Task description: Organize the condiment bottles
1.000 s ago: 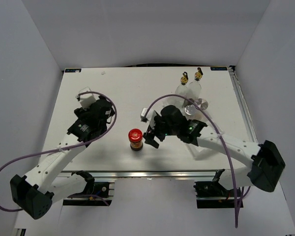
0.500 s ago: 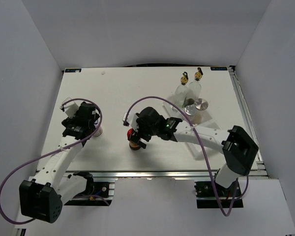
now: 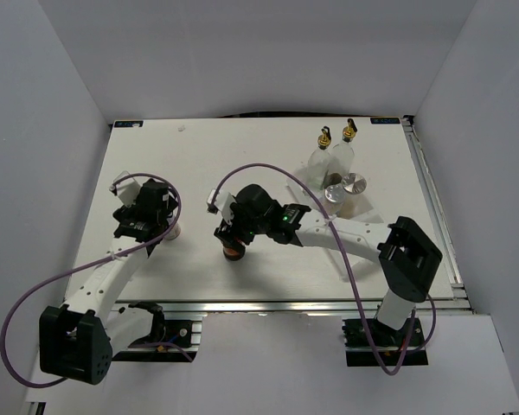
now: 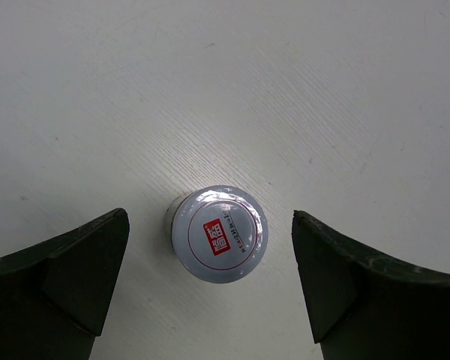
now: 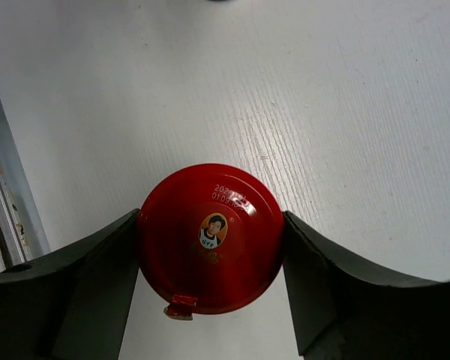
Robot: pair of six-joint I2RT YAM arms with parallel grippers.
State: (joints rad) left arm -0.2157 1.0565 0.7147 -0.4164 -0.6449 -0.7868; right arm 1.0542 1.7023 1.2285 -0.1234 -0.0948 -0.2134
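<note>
From above, you had the right gripper (image 3: 233,240) over the red jar (image 3: 233,253) mid-table, with the cruets (image 3: 322,160) and shaker (image 3: 355,184) well apart. Left wrist: your left gripper (image 4: 210,219) gaped wide around the white jar (image 4: 219,244), touching nothing. Right wrist: your jaws pressed the red jar on both sides.

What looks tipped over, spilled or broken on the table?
Nothing stands out. The red-lidded jar, clamped in the right gripper, and the white-lidded jar, between the open left gripper's fingers, stand upright. The glass bottles and the shaker stand upright at the back right. No spill shows.
</note>
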